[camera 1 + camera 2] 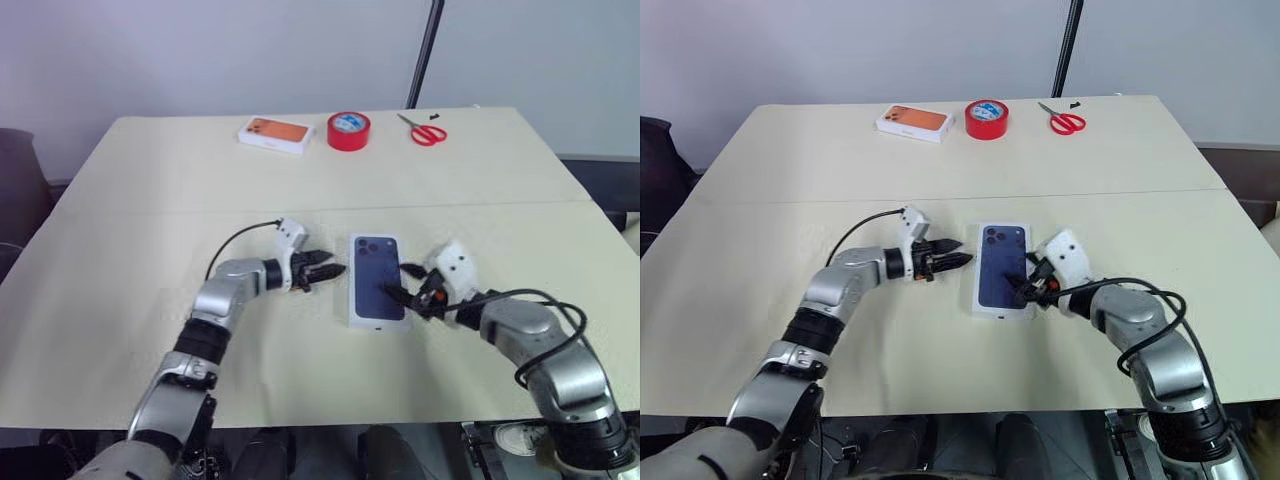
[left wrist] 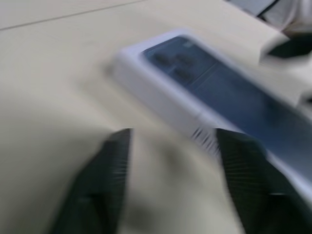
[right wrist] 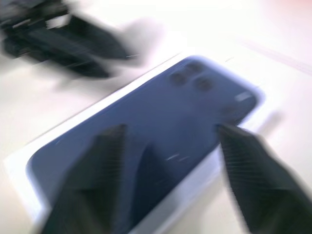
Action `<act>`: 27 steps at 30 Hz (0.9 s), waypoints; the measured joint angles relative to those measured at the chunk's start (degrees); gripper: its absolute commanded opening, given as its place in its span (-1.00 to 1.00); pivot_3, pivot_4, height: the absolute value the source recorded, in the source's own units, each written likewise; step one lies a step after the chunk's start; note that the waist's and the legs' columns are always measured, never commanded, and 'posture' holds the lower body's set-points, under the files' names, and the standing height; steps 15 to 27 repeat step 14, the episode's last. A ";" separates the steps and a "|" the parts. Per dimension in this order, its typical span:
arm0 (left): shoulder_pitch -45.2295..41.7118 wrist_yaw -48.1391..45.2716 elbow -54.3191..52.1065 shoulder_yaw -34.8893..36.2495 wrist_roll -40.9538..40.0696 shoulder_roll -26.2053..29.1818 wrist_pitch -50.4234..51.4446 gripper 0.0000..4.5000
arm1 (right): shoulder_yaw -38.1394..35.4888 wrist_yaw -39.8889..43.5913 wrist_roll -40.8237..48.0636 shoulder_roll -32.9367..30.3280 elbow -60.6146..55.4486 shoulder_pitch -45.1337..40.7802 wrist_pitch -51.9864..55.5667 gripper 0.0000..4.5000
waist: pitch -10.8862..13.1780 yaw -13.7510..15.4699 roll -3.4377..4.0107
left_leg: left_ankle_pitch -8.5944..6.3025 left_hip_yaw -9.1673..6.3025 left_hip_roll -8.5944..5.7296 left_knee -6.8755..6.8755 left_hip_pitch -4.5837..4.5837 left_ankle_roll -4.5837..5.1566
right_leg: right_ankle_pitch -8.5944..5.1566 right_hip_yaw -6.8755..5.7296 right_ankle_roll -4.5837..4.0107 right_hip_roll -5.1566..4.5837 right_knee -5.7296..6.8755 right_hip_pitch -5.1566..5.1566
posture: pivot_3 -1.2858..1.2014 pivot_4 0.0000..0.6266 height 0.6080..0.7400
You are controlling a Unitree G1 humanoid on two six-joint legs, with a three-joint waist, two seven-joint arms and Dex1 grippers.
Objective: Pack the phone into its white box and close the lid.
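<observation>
The closed white box (image 1: 378, 281), with a navy phone picture on its lid, lies at table (image 1: 150, 180) centre. The left gripper (image 1: 325, 271), fingers apart, sits at its 9 o'clock; the right gripper (image 1: 402, 283), fingers spread, at its 3 o'clock.

Beige table (image 1: 150, 180) against pale wall (image 1: 200, 50)

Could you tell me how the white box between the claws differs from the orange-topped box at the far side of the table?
The white box shows a dark navy-blue top; the orange-topped box shows orange. The white box lies near the robot, between the left claw and right claw; the orange-topped box lies far off, beside the red tape roll. The white box runs lengthwise away from the robot; the orange-topped box lies crosswise. Both are flat, rectangular and white-sided.
</observation>
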 measured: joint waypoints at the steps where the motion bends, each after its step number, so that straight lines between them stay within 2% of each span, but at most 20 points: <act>1: 0.68 -0.92 -1.60 0.70 -0.35 2.25 0.16 0.67 | -0.97 0.27 0.13 -0.65 0.00 0.24 -0.40 0.50 | 0.02 0.00 0.00 | 0.00 0.00 0.00 -0.01 -0.02 0.00 | 0.00 0.01 0.00 -0.01 -0.02 -0.01 | 0.03 -0.52 1.00; 5: 2.63 -3.42 -6.53 5.37 -3.93 8.76 3.67 0.67 | -4.52 3.41 2.37 -3.16 0.00 2.07 -1.32 0.50 | 0.02 0.36 0.02 | -0.01 0.00 -0.02 -0.02 -0.03 0.01 | 0.00 0.00 0.00 -0.07 -0.05 0.00 | 0.03 -0.52 1.00; 9: 8.86 -6.62 -8.35 7.14 -4.97 13.93 2.30 0.67 | -8.52 8.85 5.99 -6.81 -0.13 6.68 -2.00 0.50 | 0.03 0.47 0.04 | -0.03 0.02 -0.02 -0.05 -0.02 0.04 | 0.00 0.01 0.00 -0.10 -0.12 0.03 | 0.03 -0.52 1.00; 14: 14.96 -7.29 -8.89 9.79 -5.34 18.17 2.25 0.67 | -14.70 14.60 8.50 -11.54 0.04 11.31 -4.17 0.50 | 0.07 0.57 0.04 | -0.17 0.01 0.01 -0.04 -0.02 0.29 | 0.00 0.01 0.00 -0.09 -0.11 0.03 | 0.03 -0.52 1.00; 27: 14.96 -7.29 -8.89 9.79 -5.34 18.17 2.25 0.67 | -14.70 14.60 8.50 -11.54 0.04 11.31 -4.17 0.50 | 0.07 0.57 0.04 | -0.17 0.01 0.01 -0.04 -0.02 0.29 | 0.00 0.01 0.00 -0.09 -0.11 0.03 | 0.03 -0.52 1.00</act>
